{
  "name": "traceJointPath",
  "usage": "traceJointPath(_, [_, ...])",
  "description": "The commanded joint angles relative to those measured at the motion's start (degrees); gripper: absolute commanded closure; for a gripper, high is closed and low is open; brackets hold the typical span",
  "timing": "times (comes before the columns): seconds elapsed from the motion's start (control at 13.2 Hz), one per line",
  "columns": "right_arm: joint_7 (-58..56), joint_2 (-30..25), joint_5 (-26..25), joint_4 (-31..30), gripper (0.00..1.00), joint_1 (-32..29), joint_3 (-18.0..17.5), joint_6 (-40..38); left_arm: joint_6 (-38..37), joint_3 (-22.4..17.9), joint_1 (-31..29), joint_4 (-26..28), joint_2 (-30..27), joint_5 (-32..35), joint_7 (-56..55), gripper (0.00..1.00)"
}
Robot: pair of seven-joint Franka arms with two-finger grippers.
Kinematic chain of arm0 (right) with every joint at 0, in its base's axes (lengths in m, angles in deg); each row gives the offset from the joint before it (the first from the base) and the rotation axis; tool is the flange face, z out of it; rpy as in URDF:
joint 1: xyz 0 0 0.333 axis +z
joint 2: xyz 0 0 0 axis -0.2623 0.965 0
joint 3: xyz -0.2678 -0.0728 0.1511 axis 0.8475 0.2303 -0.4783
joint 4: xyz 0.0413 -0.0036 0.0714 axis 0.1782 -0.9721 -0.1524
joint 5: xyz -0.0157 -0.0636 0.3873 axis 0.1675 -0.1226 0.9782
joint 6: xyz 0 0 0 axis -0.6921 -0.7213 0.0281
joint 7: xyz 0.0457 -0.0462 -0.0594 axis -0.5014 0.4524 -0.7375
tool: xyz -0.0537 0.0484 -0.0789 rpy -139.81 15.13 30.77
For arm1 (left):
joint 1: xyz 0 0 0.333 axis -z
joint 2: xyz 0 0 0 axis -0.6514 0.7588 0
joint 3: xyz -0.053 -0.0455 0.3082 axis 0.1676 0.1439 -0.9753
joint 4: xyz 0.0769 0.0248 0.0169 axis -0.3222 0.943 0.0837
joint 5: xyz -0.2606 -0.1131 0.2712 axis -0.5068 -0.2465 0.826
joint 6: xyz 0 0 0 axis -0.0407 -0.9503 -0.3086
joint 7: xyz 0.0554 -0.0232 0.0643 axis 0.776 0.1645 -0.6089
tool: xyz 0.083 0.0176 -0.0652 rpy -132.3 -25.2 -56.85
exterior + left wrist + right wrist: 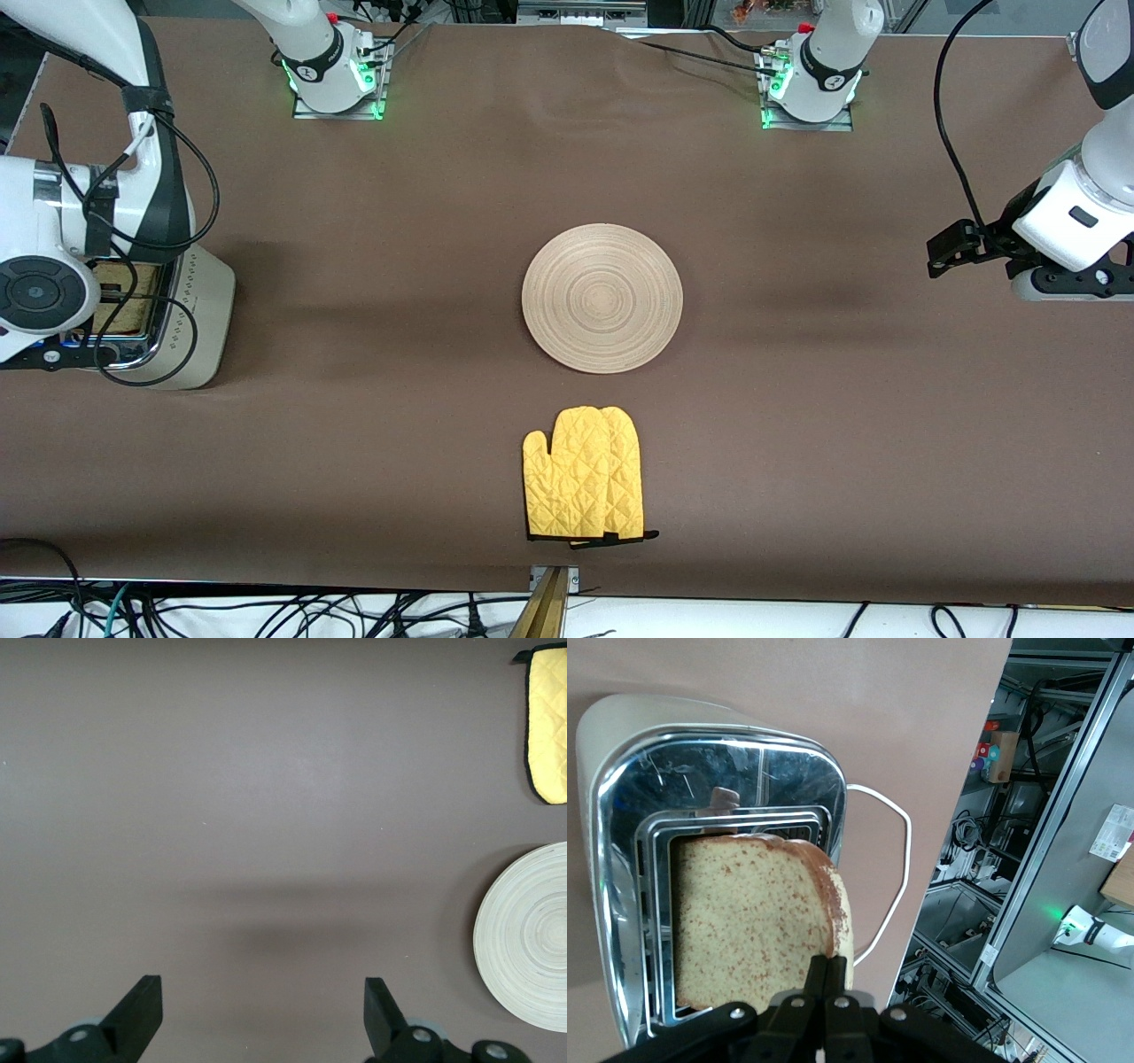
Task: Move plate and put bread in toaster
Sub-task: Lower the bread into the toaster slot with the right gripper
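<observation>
The bread (753, 921) is standing partway down in a slot of the toaster (709, 762), its upper edge against the closed fingers of the right pincer (825, 979), which is hovering over the chrome top. The toaster (190, 319) is sitting at the right arm's end of the counter (372, 266), its white cord (890, 877) looping beside it. The plate (602, 298) is lying bare at mid-counter, with a yellow mitt (585, 474) nearer to the front camera. The left pincer (261, 1010) is waiting with fingers apart over the brown counter toward the left arm's end. Metal racks and cables are filling the room past the counter's edge.
</observation>
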Motion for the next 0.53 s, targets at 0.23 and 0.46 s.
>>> traceJointPath(0.23, [1.12, -1.02, 3.53, -0.3, 0.0, 0.32, -0.28, 0.68, -0.14, 0.3, -0.31, -1.54, 0.66, 1.02, -0.27, 0.0])
traceJointPath(0.46, [1.47, -2.34, 10.22, 0.05, 0.0, 0.84, -0.45, 0.68, -0.14, 0.3, -0.22, -1.45, 0.66, 1.02, -0.27, 0.0])
